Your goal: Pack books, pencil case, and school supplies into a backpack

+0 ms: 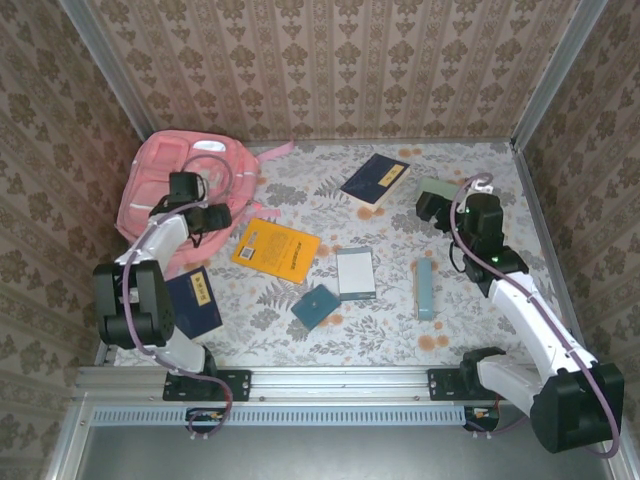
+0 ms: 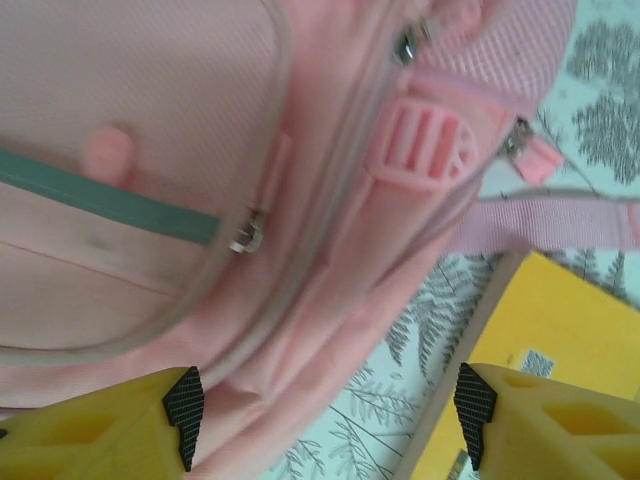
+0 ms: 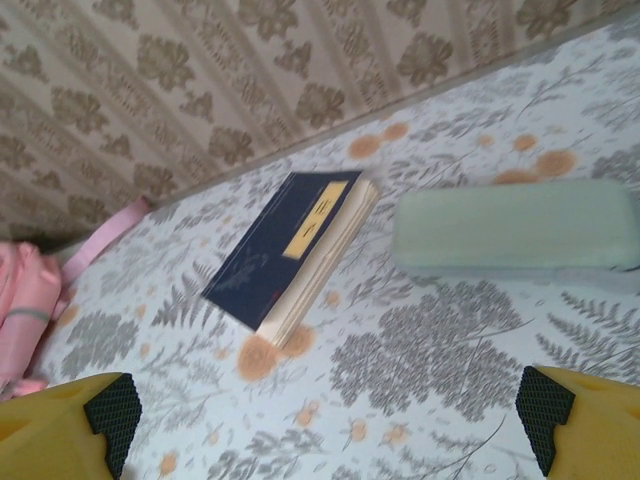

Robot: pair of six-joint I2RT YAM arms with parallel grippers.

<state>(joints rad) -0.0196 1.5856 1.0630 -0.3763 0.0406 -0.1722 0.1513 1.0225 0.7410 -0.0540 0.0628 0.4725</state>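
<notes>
Left wrist: left gripper gapes empty (jaws wide) over the backpack.

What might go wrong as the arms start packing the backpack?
The backpack looks zipped shut; the open left gripper over its edge may pinch fabric instead of a zipper pull. The orange-yellow book beside it could get nudged. The open right gripper might slip on the soft pencil case.

Floral table — backpack, books, pencil case, perhaps a pad.
</notes>
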